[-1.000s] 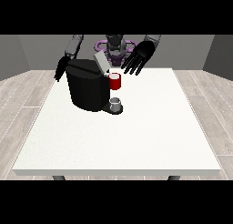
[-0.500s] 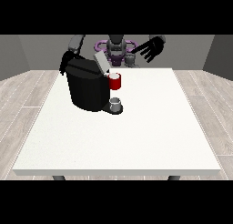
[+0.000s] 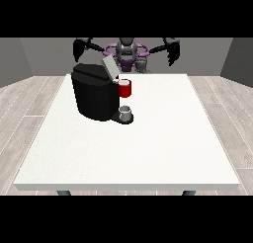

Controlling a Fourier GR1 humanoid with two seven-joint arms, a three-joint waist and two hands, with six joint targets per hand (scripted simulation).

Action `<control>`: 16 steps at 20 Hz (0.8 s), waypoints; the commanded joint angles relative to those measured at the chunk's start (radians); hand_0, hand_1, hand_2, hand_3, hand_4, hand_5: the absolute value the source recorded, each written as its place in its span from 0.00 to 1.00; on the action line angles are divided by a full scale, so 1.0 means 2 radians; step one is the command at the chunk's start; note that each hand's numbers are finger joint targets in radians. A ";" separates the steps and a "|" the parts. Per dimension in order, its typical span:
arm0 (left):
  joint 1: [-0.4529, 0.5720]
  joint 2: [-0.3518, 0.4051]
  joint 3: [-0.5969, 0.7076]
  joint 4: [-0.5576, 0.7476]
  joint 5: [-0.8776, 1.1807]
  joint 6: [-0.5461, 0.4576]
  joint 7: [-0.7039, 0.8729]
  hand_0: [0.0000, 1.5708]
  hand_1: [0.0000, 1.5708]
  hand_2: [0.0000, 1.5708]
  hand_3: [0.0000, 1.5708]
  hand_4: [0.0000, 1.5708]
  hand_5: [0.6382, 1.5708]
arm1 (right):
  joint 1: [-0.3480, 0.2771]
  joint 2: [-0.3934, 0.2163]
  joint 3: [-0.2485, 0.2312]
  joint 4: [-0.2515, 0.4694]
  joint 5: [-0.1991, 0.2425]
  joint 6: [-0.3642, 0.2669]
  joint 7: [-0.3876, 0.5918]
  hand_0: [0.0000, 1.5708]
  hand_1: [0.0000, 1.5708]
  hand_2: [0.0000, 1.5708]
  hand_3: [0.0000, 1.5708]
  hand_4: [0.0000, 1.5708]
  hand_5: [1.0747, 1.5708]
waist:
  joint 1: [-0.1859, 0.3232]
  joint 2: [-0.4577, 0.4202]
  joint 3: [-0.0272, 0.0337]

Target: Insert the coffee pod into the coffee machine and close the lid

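The black coffee machine (image 3: pixel 95 95) stands on the white table (image 3: pixel 148 148), left of its middle and towards the back. Its grey lid (image 3: pixel 109 68) is tilted up at the top. A red thing at the machine (image 3: pixel 125 88) sits on its front, and a small grey thing (image 3: pixel 126 112) rests on the machine's base below it. Both hands are raised at shoulder height behind the table, touching nothing. The hand at the view's left (image 3: pixel 79 48) is above and behind the machine. The hand at the view's right (image 3: pixel 173 51) hangs with relaxed fingers, far from the machine.
The robot's torso (image 3: pixel 127 54) is behind the table's far edge. Grey walls and a wood-pattern floor surround the table. The machine is the only large thing standing on it.
Both arms have swung up and back. The hand at the view's left has left the machine's top. The hand at the view's right has moved further right. The lid still stands tilted up.
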 commanded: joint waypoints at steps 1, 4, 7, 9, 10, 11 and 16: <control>0.042 -0.015 -0.009 -0.016 0.014 -0.026 0.010 0.00 0.00 0.00 0.00 0.25 1.00 | 0.007 -0.009 0.012 -0.016 -0.003 0.028 -0.001 0.00 0.00 0.00 0.00 0.00 1.00 | 0.028 -0.037 0.0005; 0.029 -0.018 -0.008 -0.031 0.022 -0.017 0.021 0.00 0.00 0.00 0.00 0.26 1.00 | -0.058 -0.016 0.019 -0.028 0.015 0.013 0.009 0.00 0.00 0.00 0.00 0.10 1.00 | 0.043 -0.002 0.0004; 0.053 -0.021 -0.008 -0.062 0.049 -0.033 0.052 0.00 0.00 0.00 0.00 0.23 1.00 | -0.043 -0.051 0.006 -0.036 0.001 0.050 0.021 0.00 0.00 0.00 0.00 0.15 1.00 | 0.047 -0.024 0.0005; 0.076 -0.021 -0.043 -0.095 0.072 -0.029 0.048 0.00 0.00 0.00 0.00 0.29 1.00 | -0.050 -0.044 0.002 -0.013 0.010 0.034 0.015 0.00 0.00 0.00 0.00 0.00 1.00 | 0.056 -0.004 0.0005; 0.071 -0.021 -0.035 -0.096 0.054 -0.032 0.050 0.00 0.00 0.00 0.00 0.26 1.00 | -0.098 -0.049 -0.018 -0.027 -0.013 0.033 0.066 0.00 0.00 0.00 0.00 0.00 1.00 | 0.063 0.000 0.0004; 0.072 -0.021 -0.035 -0.130 0.071 -0.035 0.059 0.00 0.00 0.00 0.00 0.25 1.00 | -0.074 -0.050 -0.024 -0.015 -0.017 0.039 0.022 0.00 0.00 0.00 0.00 0.00 1.00 | 0.056 0.021 0.0005; 0.098 -0.022 -0.074 -0.175 0.103 -0.013 0.063 0.00 0.00 0.00 0.00 0.23 1.00 | -0.131 -0.076 -0.050 0.019 -0.049 0.067 0.052 0.00 0.00 0.00 0.00 0.00 1.00 | 0.067 0.048 0.0005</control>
